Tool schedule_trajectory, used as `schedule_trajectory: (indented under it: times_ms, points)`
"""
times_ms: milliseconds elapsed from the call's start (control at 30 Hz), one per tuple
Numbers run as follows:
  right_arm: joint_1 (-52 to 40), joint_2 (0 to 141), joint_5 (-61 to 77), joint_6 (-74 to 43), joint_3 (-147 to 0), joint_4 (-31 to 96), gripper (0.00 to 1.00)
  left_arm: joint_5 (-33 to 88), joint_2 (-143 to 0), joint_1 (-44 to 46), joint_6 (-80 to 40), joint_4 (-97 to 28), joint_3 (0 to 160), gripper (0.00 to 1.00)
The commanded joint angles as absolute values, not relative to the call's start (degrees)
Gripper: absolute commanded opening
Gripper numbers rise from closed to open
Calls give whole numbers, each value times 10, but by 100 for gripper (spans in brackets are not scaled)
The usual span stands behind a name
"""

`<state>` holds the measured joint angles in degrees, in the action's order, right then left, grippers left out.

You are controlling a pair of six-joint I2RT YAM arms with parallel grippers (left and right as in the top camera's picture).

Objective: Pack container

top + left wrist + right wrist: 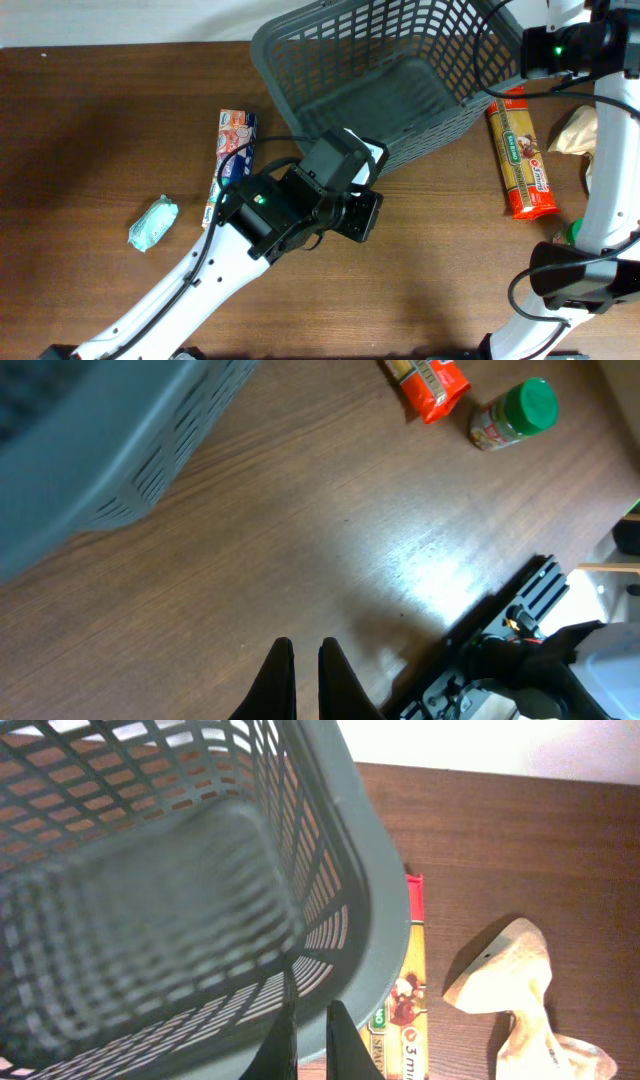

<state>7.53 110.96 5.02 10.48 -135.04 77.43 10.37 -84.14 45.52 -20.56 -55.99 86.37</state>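
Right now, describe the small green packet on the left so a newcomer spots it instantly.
Start at the dark grey basket at the far edge of the table. Just left of it lies a long flat box with red and blue print; further left and nearer, alone on bare wood, is the packet. It is short, crumpled and pale mint green, unlike the long printed box.
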Motion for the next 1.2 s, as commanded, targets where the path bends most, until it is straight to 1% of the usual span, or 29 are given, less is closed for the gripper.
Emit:
schedule_trajectory:
  times_ms: [0, 167, 933, 1167]
  points:
    - [75, 1111, 62, 100, -1334, 768, 4, 89, -857, 456, -195, -556, 873, 2]
    - [75, 1111, 73, 100, -1317, 764, 4, 84, -866, 456, -195, -545, 873, 2]
    - [75, 1111, 75, 100, -1306, 799, 4, -30, -867, 456, -199, -529, 873, 2]
    - [75, 1111, 75, 100, -1306, 810, 4, -30, -867, 441, -200, -529, 873, 2]
